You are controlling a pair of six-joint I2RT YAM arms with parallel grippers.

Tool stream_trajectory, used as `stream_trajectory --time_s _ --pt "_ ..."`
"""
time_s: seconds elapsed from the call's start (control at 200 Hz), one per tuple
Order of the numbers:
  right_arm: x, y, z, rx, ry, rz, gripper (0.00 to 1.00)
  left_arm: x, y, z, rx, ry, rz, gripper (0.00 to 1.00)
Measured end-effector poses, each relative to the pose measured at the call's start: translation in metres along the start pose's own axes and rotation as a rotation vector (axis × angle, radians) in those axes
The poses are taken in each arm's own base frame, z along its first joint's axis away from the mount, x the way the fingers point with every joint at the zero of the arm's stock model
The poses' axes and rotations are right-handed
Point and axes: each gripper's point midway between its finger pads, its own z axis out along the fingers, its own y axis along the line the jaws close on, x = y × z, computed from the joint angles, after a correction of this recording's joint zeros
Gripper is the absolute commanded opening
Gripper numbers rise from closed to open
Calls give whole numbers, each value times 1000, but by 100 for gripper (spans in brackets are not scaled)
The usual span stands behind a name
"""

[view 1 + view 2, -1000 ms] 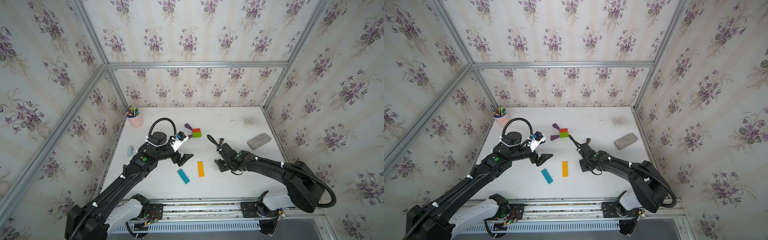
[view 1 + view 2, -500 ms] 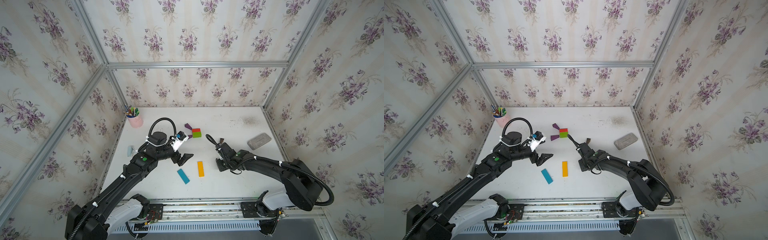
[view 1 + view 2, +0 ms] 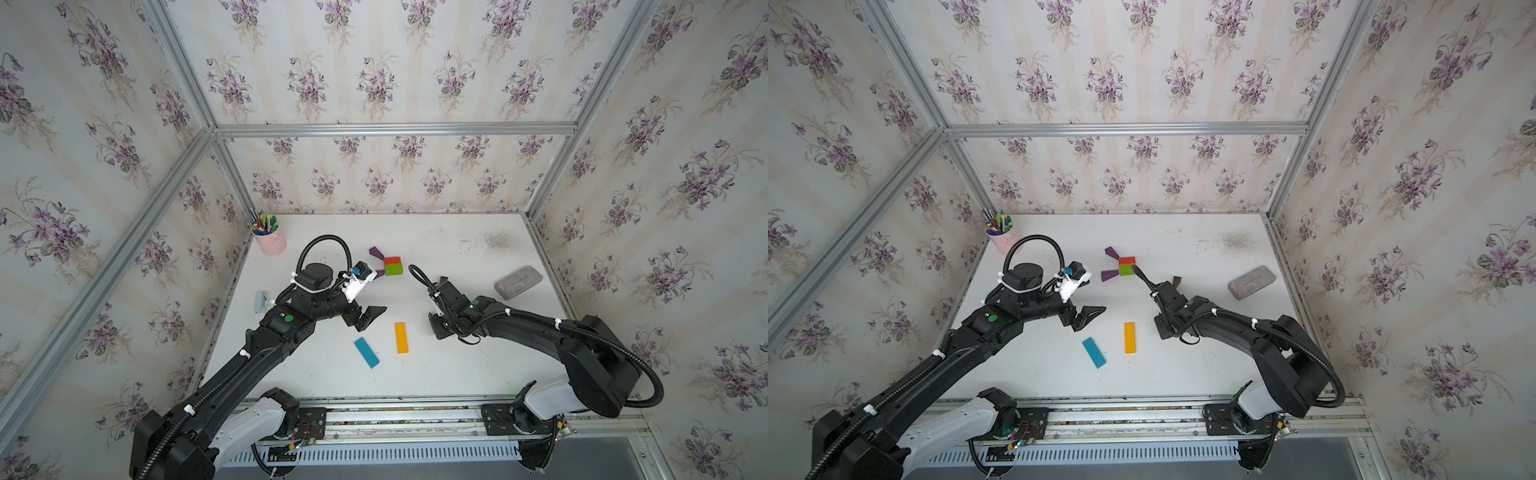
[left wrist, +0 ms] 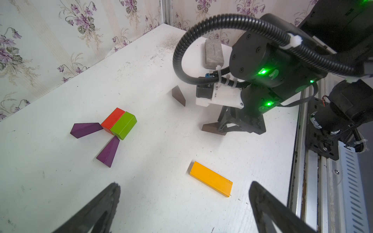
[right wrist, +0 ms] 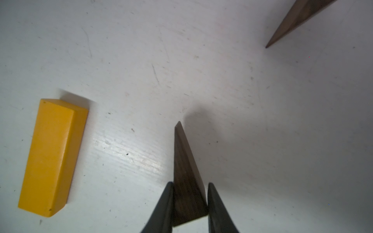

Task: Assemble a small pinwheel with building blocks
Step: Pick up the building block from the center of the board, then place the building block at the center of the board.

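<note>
The red block (image 3: 392,260) and green block (image 3: 393,269) lie side by side at mid-table, with two purple wedges (image 3: 1111,252) (image 3: 1109,274) touching their left side. My right gripper (image 5: 189,184) is shut on the wide end of a dark brown wedge (image 5: 186,175), low at the table surface. The other brown wedge (image 3: 444,279) lies just behind that wrist. The orange bar (image 3: 401,337) lies between both grippers, and the blue bar (image 3: 366,352) is to its left. My left gripper (image 3: 370,318) hangs open and holds nothing, above the table near the blue bar.
A pink cup of pens (image 3: 270,239) stands at the back left corner. A grey block (image 3: 518,281) lies at the right side, and a small pale blue object (image 3: 261,301) sits by the left wall. Walls close in three sides of the table.
The right gripper's jaws have come together on the brown wedge. Both arms have stayed almost where they were.
</note>
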Motion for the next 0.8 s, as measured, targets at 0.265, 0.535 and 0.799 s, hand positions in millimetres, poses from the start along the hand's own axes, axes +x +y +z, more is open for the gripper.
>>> stream_trajectory --time_s 0.265,0.535,0.799 --pt "-32 -14 3 12 -36 -55 23 0 17 -6 -112 8 6 100" --pt "-99 -42 -7 -17 -168 -136 19 16 63 -16 -350 96 -33 99" --pt "-153 -54 10 -64 -212 -275 25 21 78 -21 -417 114 -70 100"
